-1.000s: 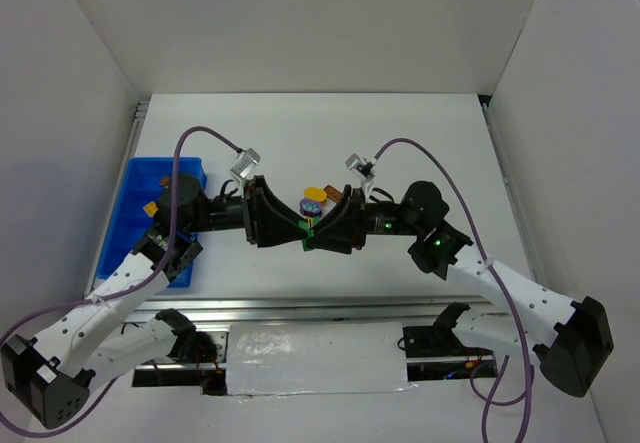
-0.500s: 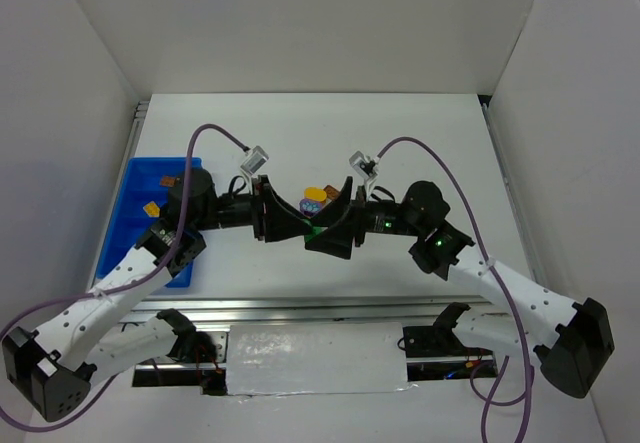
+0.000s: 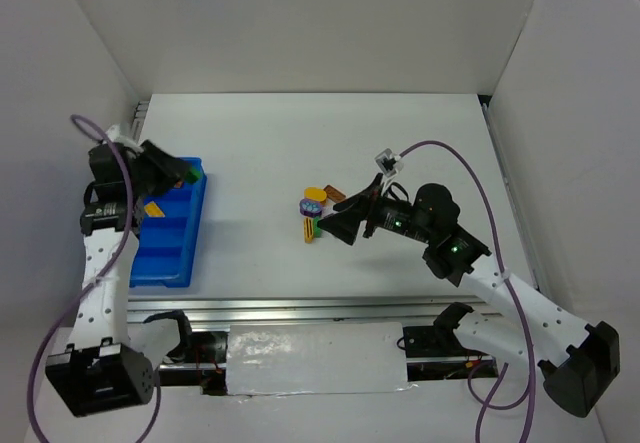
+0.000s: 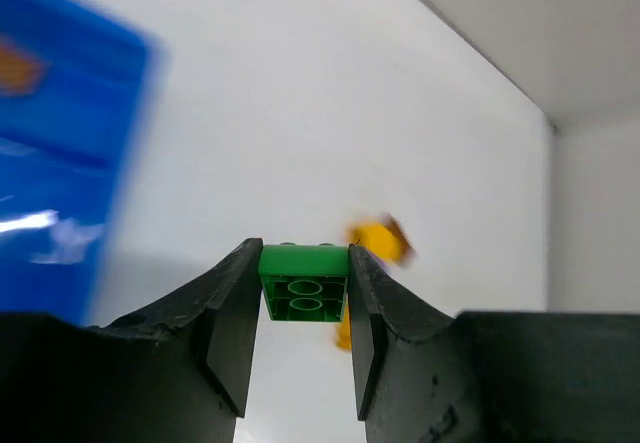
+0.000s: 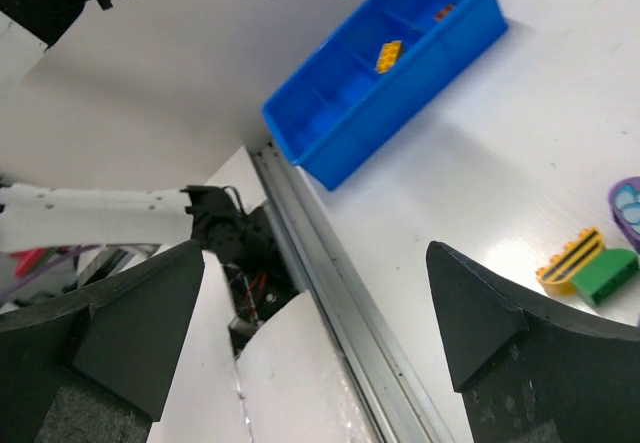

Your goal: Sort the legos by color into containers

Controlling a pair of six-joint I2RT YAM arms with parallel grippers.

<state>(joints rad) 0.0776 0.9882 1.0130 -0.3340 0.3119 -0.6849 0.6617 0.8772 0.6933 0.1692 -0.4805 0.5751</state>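
Over the far end of the blue tray (image 3: 165,255), the left gripper (image 3: 183,174) hangs on its upright arm (image 3: 100,263), clamped on a green lego (image 4: 303,283), tray edge to its left, bare table (image 3: 400,133) ahead; the right gripper (image 3: 330,217), jaws wide apart, reaches beside the loose legos (image 3: 313,206).

Bright, even light; left-wrist background blurred

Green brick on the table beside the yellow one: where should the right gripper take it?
Probably from above, by its two short ends. In the right wrist view the green brick lies alongside the yellow brick, long sides seemingly touching, so a finger would hardly fit between them. The right gripper is open.
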